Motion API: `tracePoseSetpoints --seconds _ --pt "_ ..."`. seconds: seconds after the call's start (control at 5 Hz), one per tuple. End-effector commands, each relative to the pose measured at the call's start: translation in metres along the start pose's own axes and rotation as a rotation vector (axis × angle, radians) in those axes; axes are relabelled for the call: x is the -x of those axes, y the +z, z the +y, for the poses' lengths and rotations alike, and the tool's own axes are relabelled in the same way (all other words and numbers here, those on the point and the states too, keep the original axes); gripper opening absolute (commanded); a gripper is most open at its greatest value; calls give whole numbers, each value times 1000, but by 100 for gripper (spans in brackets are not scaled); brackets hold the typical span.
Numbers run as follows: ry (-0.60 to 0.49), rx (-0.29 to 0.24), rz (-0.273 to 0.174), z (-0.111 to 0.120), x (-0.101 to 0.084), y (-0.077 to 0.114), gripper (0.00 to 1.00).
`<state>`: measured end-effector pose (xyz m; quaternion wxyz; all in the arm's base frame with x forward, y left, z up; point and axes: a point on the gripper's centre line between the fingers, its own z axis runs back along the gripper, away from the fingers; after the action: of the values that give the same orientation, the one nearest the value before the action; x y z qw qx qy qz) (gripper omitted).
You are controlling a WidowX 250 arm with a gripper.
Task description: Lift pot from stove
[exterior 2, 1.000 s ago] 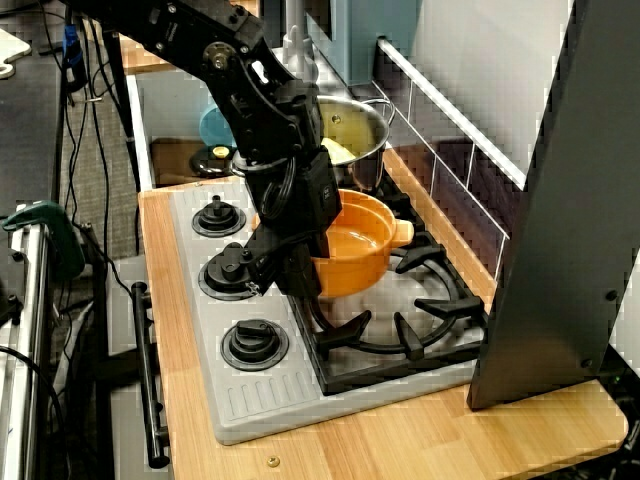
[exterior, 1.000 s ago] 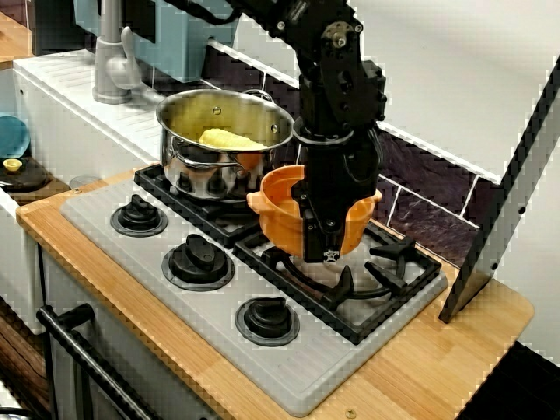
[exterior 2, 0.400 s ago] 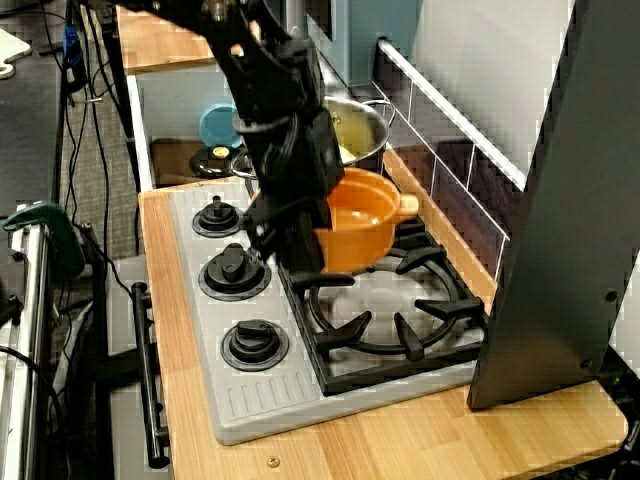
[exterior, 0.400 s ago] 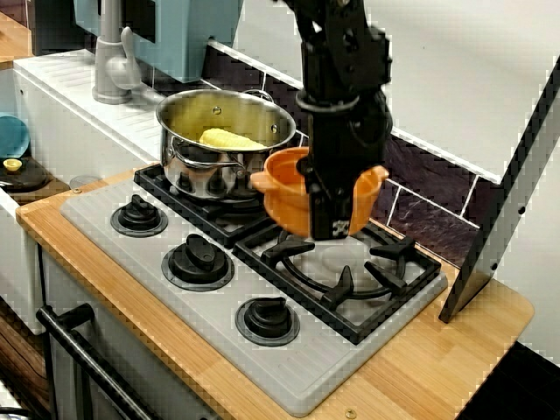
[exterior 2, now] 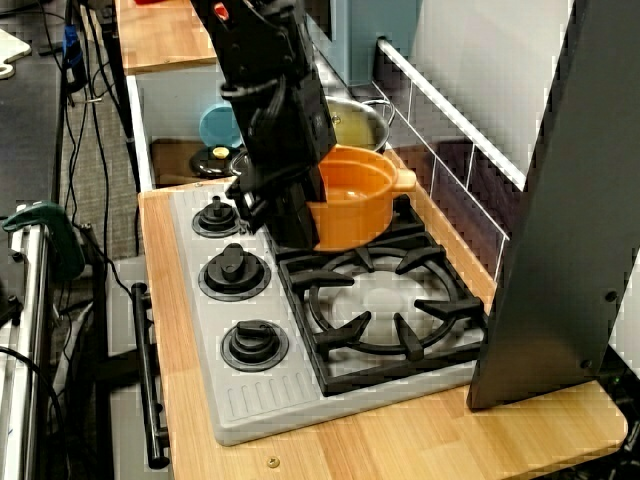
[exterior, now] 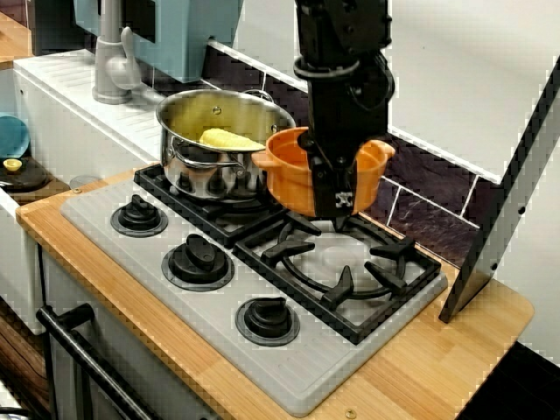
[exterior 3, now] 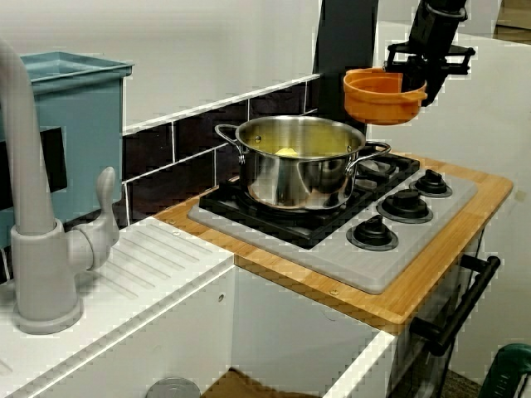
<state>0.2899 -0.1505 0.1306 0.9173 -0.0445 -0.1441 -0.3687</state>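
With your gripper point(exterior: 339, 203) pinching the pot point(exterior: 293, 175) by its rim wall, it hangs clear above the stove point(exterior: 289, 350) burner, beside the steel pot point(exterior: 223, 140). Looks light, stiff, glossy plastic, so likely slippery; keep the pinch on the rim, level.

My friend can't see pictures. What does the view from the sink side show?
A black end effector holds a small orange pot in the air above the stove. A bigger steel pot sits on the near burner, beside a grey tap.
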Motion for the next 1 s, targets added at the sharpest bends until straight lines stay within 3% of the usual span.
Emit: tracePoseSetpoints --seconds 0.0,0.8 --pt "-14 -15 -110 4 -12 43 0" --pt "-17 21 -139 -5 -14 64 0"
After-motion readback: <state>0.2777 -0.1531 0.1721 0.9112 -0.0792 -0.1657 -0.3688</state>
